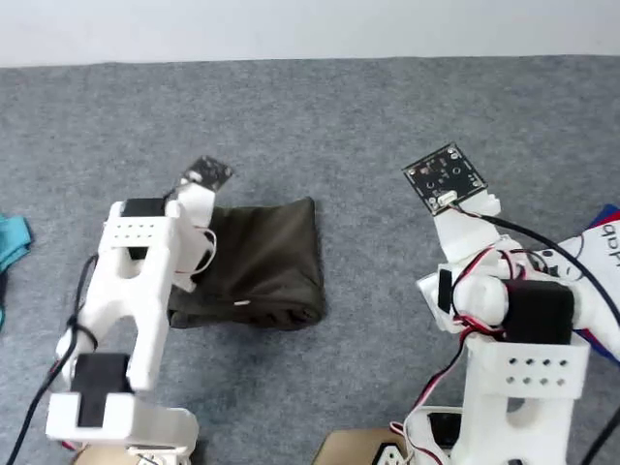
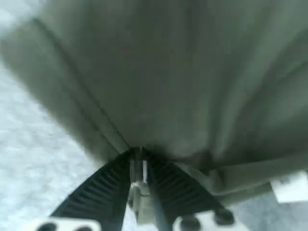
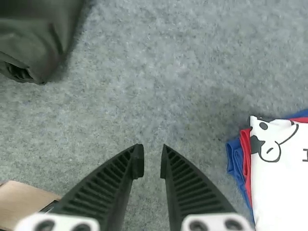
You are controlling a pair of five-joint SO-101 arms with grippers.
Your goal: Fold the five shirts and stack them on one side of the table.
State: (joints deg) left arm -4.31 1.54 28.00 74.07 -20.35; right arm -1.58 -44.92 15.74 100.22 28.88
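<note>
A dark olive shirt [image 1: 271,257] lies folded on the grey table [image 1: 368,126], left of centre. My left gripper [image 2: 138,156] is shut on a fold at the shirt's edge, and the cloth [image 2: 163,82] bunches up just past the fingertips. In the high view the left arm [image 1: 136,281] stands over the shirt's left side. My right gripper [image 3: 151,161] hovers over bare table, slightly open with nothing between its fingers. A stack of folded shirts [image 3: 274,159], white on red on blue, lies close beside it and also shows at the table's right edge [image 1: 603,242].
A teal shirt [image 1: 10,242] pokes in at the far left edge. A tan board [image 1: 358,450] sits at the front between the arm bases. Bare grey surface stretches between the olive shirt and the stack.
</note>
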